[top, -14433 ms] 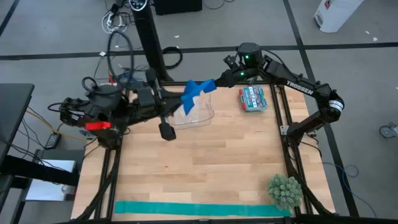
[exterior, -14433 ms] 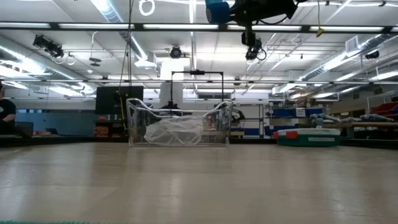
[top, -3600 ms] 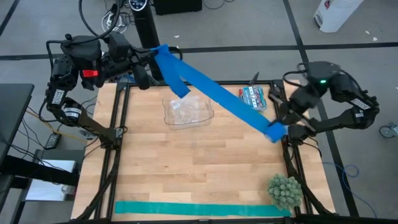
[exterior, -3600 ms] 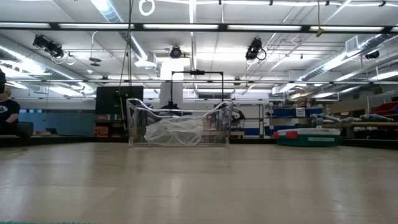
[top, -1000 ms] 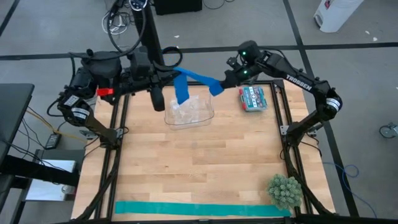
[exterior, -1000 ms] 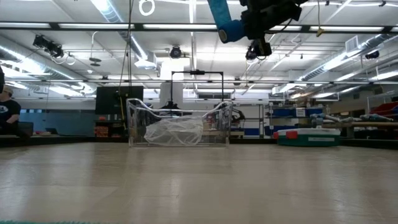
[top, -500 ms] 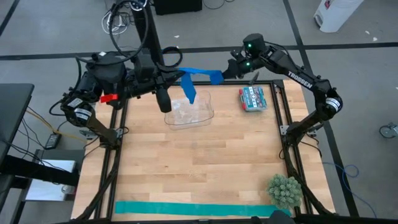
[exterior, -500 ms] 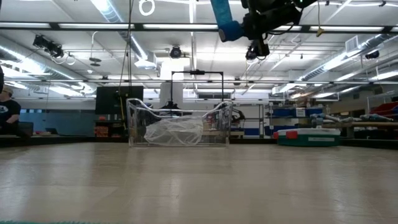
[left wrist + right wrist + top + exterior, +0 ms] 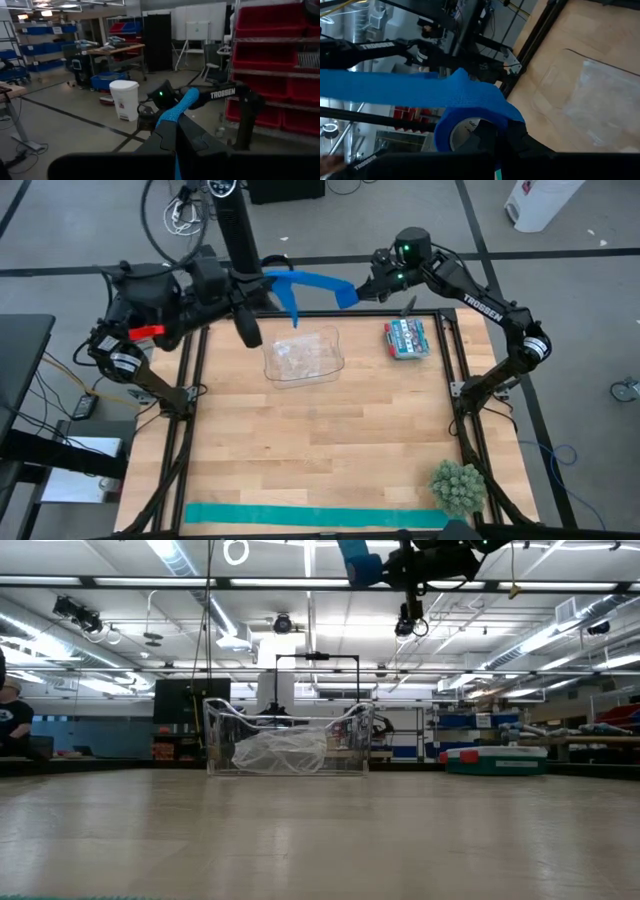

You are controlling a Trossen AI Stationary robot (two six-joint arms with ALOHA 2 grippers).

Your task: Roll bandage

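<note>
Left gripper (image 9: 268, 280) and right gripper (image 9: 352, 295), both clamped on the bandage (image 9: 310, 281), at the table's (image 9: 320, 440) twelve o'clock edge

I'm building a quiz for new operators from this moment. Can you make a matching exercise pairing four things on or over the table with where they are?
Things:
1. royal-blue elastic bandage strip
2. clear plastic bin
3. teal-green fabric strip
4. spiky green ball-shaped plant

Places:
A. flat along the table's near edge
B. near right corner of the table
C. held in the air between both tools
D. standing on the table's far middle part

Pairs: 1-C, 2-D, 3-A, 4-B
</note>
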